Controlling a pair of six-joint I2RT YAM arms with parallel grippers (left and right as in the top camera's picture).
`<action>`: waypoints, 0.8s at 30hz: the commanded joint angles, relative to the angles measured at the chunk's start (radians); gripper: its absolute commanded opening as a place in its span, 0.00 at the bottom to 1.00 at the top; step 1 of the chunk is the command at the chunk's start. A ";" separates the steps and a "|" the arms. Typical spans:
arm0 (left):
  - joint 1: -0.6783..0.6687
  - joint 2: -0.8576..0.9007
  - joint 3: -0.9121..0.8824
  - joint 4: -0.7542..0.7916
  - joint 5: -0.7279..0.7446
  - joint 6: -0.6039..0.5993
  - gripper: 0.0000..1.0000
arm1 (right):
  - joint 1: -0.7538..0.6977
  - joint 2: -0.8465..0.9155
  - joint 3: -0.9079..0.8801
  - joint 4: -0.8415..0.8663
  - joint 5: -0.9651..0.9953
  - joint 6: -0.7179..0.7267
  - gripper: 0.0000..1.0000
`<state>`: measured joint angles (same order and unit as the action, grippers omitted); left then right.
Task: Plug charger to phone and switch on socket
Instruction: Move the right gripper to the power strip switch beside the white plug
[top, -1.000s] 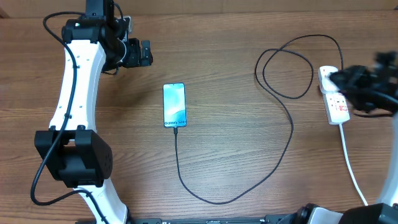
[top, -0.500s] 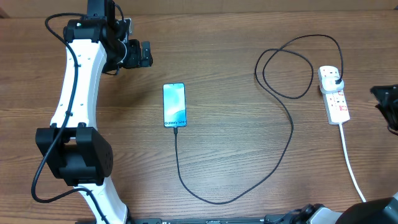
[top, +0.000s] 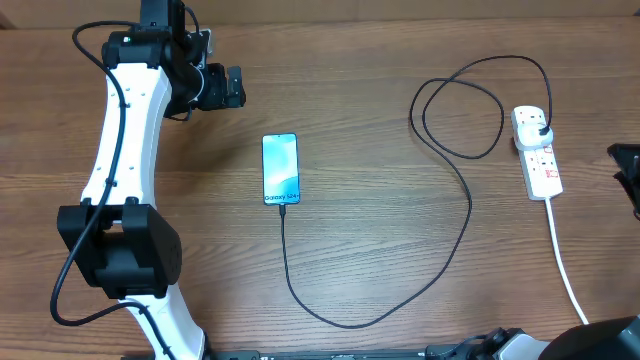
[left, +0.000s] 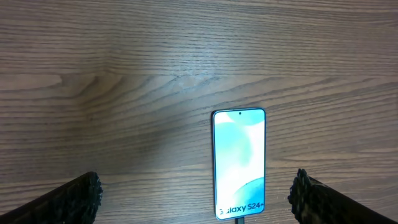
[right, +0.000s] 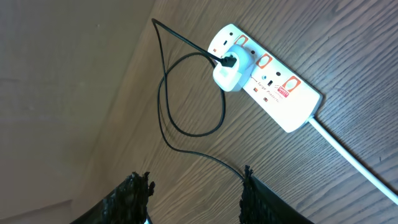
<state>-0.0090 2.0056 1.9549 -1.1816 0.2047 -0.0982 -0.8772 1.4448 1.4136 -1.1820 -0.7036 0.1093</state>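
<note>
Cable of the charger (top: 380, 318) loops near 6 o'clock, its tip meeting the bottom edge of the phone (top: 281, 169), which is lit blue at centre. At 3 o'clock, the socket (top: 540, 160) holds the plug (right: 231, 71). Connection looks done; whether the socket is switched on is too small to tell. Right gripper (right: 194, 180) at 3 o'clock is half open and left gripper (left: 196, 186) at 11 o'clock gapes wide, both empty.

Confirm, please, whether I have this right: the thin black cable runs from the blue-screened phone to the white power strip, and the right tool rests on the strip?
Not quite. The thin black cable does run from the blue-screened phone to the white power strip, but the right tool hangs apart from the strip; the right wrist view shows it.
</note>
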 joint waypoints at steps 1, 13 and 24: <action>0.003 0.011 -0.002 0.002 -0.005 0.005 1.00 | -0.004 -0.012 0.014 0.000 -0.016 -0.015 0.50; 0.003 0.011 -0.002 0.004 -0.005 0.005 1.00 | -0.004 -0.012 0.014 0.007 -0.017 -0.032 0.50; 0.003 0.011 -0.002 0.004 -0.005 0.005 1.00 | -0.004 -0.012 0.013 0.003 -0.024 -0.032 0.50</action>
<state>-0.0090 2.0056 1.9549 -1.1812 0.2047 -0.0982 -0.8772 1.4448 1.4136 -1.1786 -0.7097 0.0921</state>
